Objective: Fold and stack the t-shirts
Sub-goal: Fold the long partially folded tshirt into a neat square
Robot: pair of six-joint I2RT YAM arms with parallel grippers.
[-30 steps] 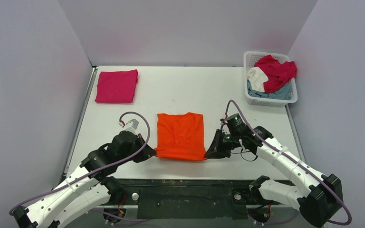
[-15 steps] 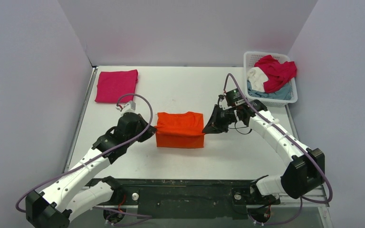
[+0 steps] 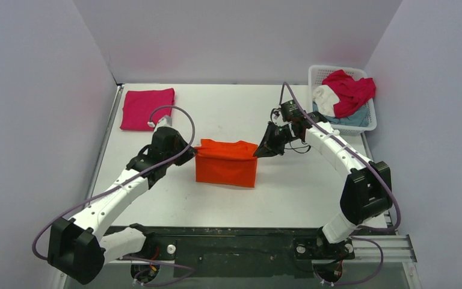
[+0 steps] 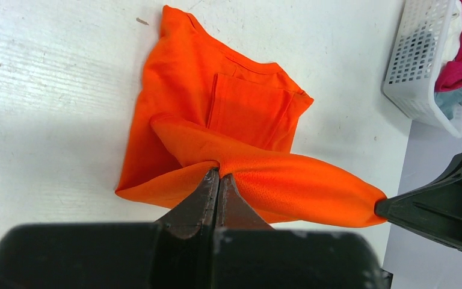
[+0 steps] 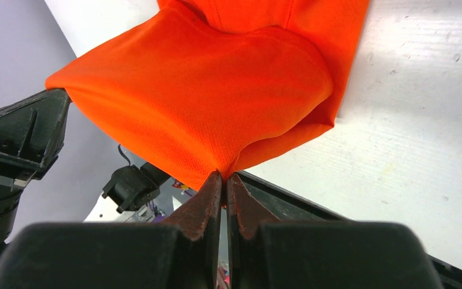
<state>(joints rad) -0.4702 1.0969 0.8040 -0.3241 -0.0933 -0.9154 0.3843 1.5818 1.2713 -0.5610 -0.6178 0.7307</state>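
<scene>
The orange t-shirt lies mid-table, its near hem lifted and carried over its far part. My left gripper is shut on the hem's left corner; in the left wrist view the cloth bunches at the closed tips. My right gripper is shut on the right corner; in the right wrist view the orange cloth hangs from the tips. A folded magenta-pink t-shirt lies at the far left. Crimson, white and grey-blue shirts are heaped in the basket.
The white lattice basket stands at the far right corner, also in the left wrist view. Grey walls enclose the table on three sides. The black mounting rail runs along the near edge.
Both grippers have lifted the orange shirt's near hem and carried it away from the arm bases, over the shirt. The shirt's visible footprint has shortened. Both arms have stretched out.
</scene>
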